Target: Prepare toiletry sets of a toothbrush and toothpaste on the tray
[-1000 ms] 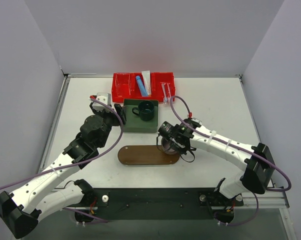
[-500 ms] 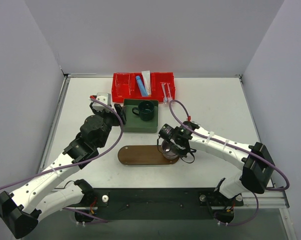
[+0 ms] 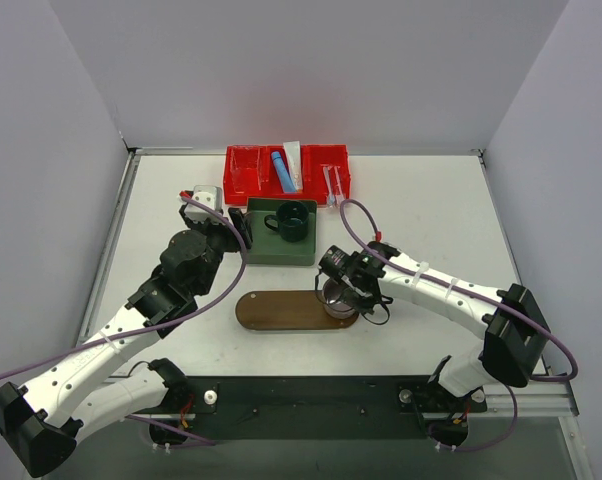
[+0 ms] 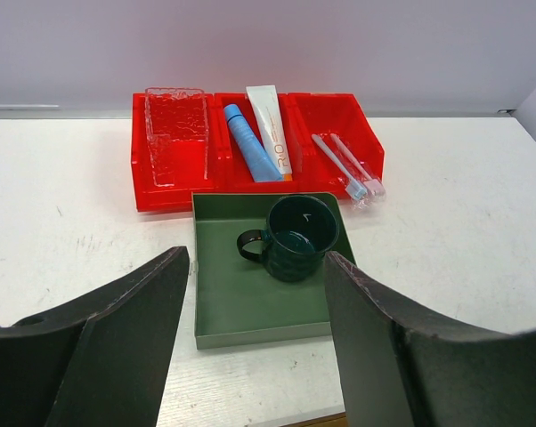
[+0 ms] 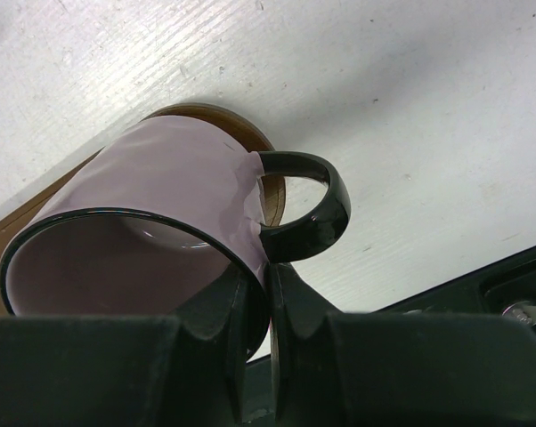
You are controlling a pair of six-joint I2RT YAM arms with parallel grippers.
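Blue tube [image 4: 248, 144], far in the bin [image 4: 161, 194], looks soft and light: pinch mid-body. Left end effector [image 4: 257, 285] hangs released; right end effector [image 5: 266, 289] grips a mug [image 5: 161, 187] rim.

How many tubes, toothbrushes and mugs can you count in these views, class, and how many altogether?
Tubes: 2, blue tube and white tube
Toothbrushes: 2
Mugs: 2, green mug and lilac mug
Total: 6

The white tube [image 4: 270, 129] in the far red bin [image 4: 166, 194] carries orange lettering, too blurred to read.
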